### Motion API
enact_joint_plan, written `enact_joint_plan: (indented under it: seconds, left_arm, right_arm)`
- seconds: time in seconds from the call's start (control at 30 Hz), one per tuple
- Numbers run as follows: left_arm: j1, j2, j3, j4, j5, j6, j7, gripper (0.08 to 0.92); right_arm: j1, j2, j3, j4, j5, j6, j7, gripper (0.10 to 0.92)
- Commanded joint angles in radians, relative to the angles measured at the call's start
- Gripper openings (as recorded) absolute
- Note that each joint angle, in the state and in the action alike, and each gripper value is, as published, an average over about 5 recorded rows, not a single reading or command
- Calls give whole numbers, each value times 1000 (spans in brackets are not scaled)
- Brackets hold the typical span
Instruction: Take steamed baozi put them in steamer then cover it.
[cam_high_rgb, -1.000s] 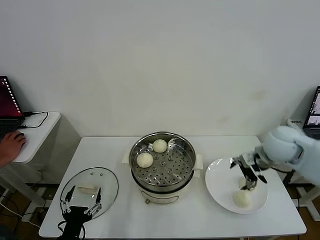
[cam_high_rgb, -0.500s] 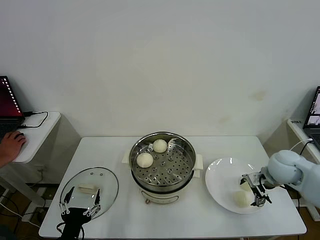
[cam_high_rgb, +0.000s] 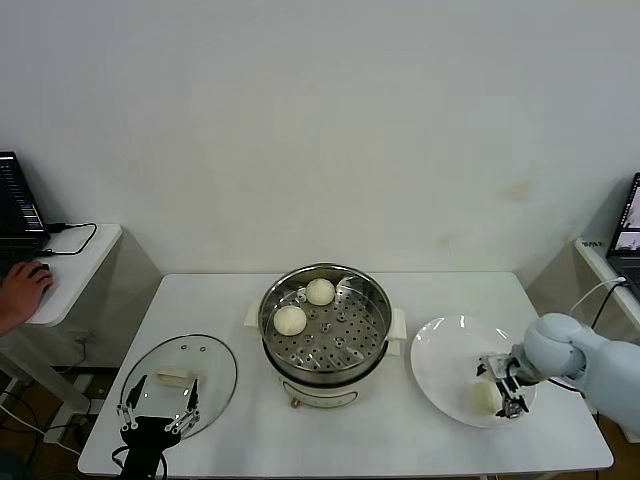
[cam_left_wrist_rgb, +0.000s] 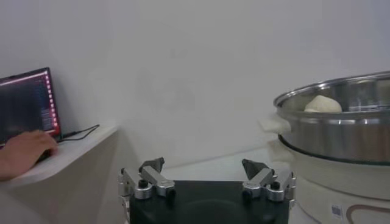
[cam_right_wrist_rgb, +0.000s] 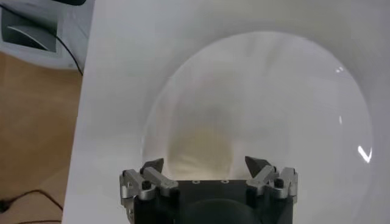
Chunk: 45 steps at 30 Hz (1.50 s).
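The steel steamer (cam_high_rgb: 325, 330) stands mid-table with two baozi (cam_high_rgb: 319, 291) (cam_high_rgb: 290, 319) on its perforated tray. On the white plate (cam_high_rgb: 445, 365) to the right lies another baozi (cam_high_rgb: 484, 397). My right gripper (cam_high_rgb: 503, 388) is low over the plate and straddles that bun. In the right wrist view the baozi (cam_right_wrist_rgb: 204, 143) sits between the spread fingers of the right gripper (cam_right_wrist_rgb: 204, 162), with small gaps on both sides. The glass cover (cam_high_rgb: 185, 365) lies flat at the front left. My left gripper (cam_high_rgb: 160, 415) hangs open over its near edge; in the left wrist view this gripper (cam_left_wrist_rgb: 204, 167) holds nothing.
A side table (cam_high_rgb: 75, 255) at the far left carries a laptop (cam_left_wrist_rgb: 24, 103), and a person's hand (cam_high_rgb: 22, 290) rests on it. The steamer's side (cam_left_wrist_rgb: 341, 131) rises close to my left gripper. Another screen (cam_high_rgb: 630, 225) stands at the far right.
My right gripper has come down from above the plate's middle towards the near side. It now sits around the near baozi, with its fingers beginning to close. The left arm has not moved.
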<state>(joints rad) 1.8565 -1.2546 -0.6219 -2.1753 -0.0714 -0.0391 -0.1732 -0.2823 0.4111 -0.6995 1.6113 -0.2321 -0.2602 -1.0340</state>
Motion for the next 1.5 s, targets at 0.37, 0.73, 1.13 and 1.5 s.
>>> enact_joint_plan:
  seconds: [0.37,0.73,1.13,1.5]
  left_arm:
    - [1,1,0,-4,-1,-1,-1,823]
    - [-9,9,3,-4,-5,-1,0,823]
    - [-19,16,1,-2,-15,-1,1,823]
    - [-21,15,-21,6,-30,-1,0,823]
  right_arm:
    - [3,23,22,-28,4,-9,-2,566]
    - [374,8,-78,-18,179,-26,-36,571]
    - [888,271,-337,-128,366,-41,-38,577]
    - [875,571,-435,-136,469,4,16,576]
